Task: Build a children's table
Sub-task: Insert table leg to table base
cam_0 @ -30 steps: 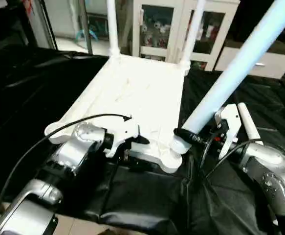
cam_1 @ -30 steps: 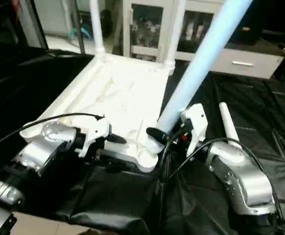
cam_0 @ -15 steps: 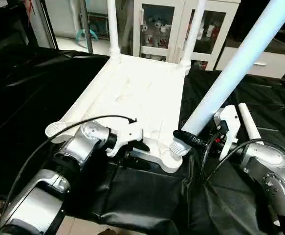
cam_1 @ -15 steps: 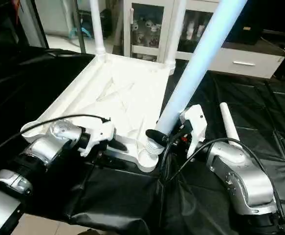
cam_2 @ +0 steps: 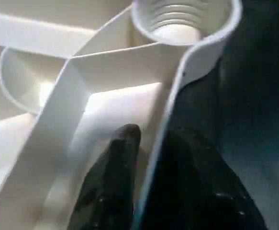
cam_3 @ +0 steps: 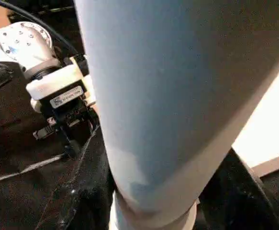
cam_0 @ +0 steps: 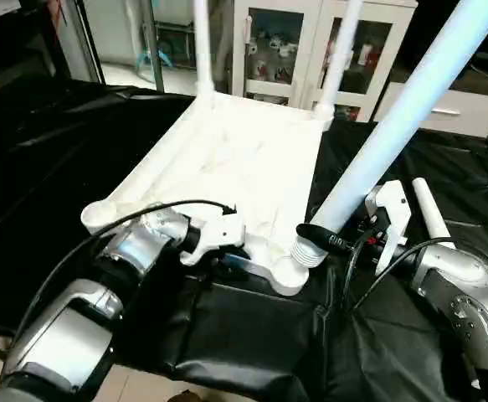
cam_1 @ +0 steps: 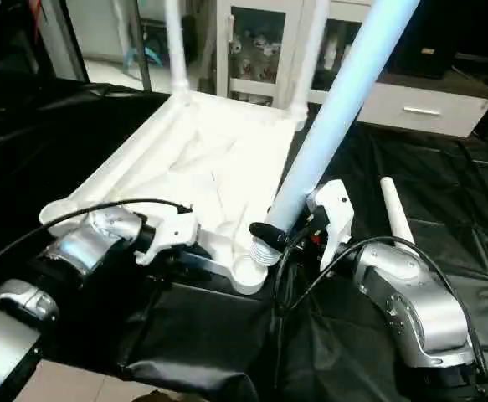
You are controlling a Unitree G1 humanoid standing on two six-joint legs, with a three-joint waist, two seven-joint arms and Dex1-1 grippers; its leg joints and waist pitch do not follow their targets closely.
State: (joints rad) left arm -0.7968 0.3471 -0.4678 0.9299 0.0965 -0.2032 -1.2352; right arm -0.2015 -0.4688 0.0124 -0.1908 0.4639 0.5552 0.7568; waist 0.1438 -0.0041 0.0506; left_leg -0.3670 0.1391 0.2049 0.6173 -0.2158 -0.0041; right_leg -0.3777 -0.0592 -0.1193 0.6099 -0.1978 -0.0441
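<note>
While the tabletop (cam_0: 227, 159) lies underside-up on the black-covered worktable (cam_0: 51, 151), we log our left gripper (cam_0: 227, 243) newly pinching its near rim, steadying it. Third leg (cam_0: 394, 126): threaded end at the tabletop's near-right socket, long axis leaning up and away, clamped by our right gripper (cam_0: 344, 239). Fourth leg (cam_0: 428, 209) lies beside it.

Bright overhead light blows out the white tabletop (cam_0: 244, 159), washing away its ribbing. The black cover (cam_0: 51, 159) stays dim with faint sheen. Both wrist views are soft and out of focus.
</note>
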